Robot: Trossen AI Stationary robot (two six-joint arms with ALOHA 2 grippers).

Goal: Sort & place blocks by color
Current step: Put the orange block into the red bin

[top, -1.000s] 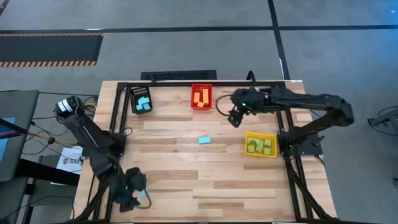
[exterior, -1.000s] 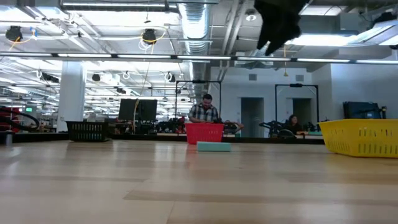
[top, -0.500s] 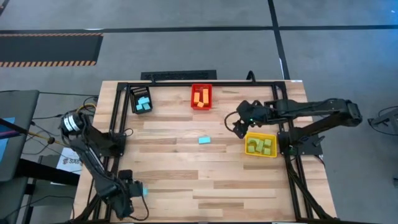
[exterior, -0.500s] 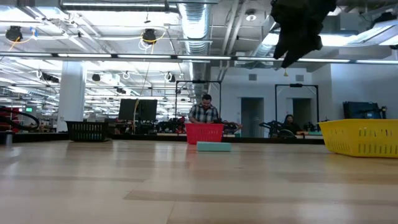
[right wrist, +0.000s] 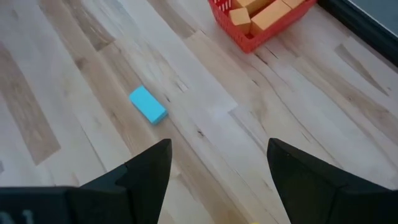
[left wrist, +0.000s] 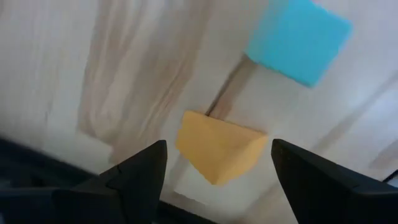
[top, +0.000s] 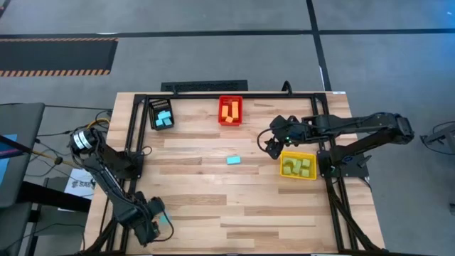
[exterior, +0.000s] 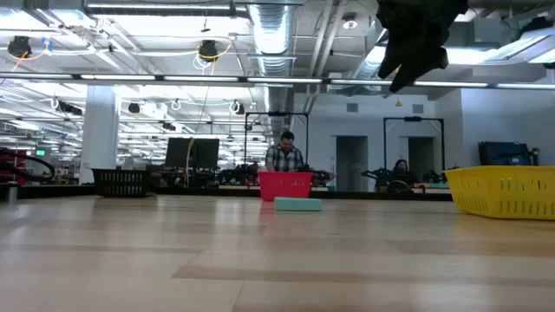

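Left wrist only: orange block (left wrist: 221,151)

Desk: I see pale wood planks (top: 213,192) with a black metal frame (top: 213,95) along the edges.
Floor: grey concrete (top: 213,50) around my rig, crossed by dark lines; a strip with orange and black hazard stripes (top: 57,71) lies off to one side.
Ceiling: open, with silver ducts (exterior: 269,35), pipes and long light strips (exterior: 173,78).
Room: a large open workshop; a white pillar (exterior: 100,130) stands to one side.
Far wall: grey, with two doors (exterior: 347,162).
Furniture: dark monitors (exterior: 192,153) on benches far back.
People: one person (exterior: 284,154) stands behind the desk, another (exterior: 401,171) sits farther off.
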